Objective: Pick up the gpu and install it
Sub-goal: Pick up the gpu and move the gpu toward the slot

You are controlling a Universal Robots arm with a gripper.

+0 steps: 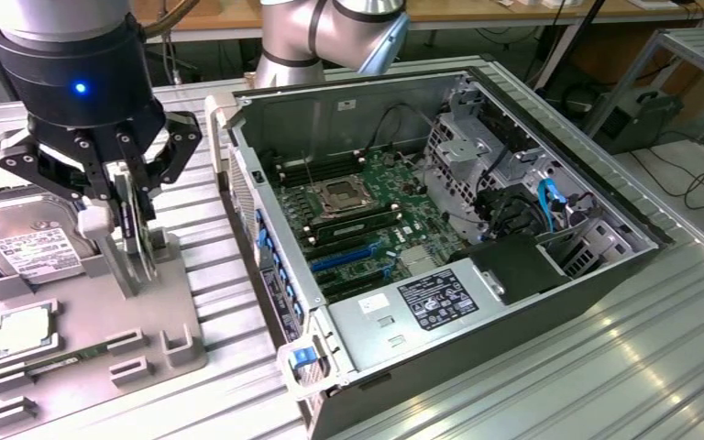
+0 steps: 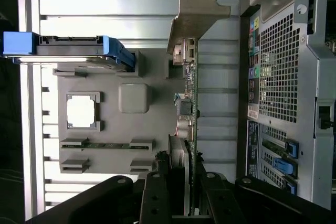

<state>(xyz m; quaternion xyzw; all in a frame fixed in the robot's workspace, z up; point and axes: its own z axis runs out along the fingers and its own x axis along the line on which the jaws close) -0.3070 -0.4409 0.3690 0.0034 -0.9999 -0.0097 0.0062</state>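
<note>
The gpu stands on edge over the grey fixture tray at the exterior view's left. It is a thin green card with a silver bracket at its far end. My gripper comes down on it from above, one finger on each face, shut on the card. I cannot tell whether the card's lower edge still rests in the tray's holder. The open computer case lies to the exterior view's right, its motherboard and blue expansion slots exposed.
A silver hard drive with a white label and blue rail sits on the tray beside the gripper. A square processor chip and a memory stick lie nearer the tray's front. The case's rear wall stands close to the card.
</note>
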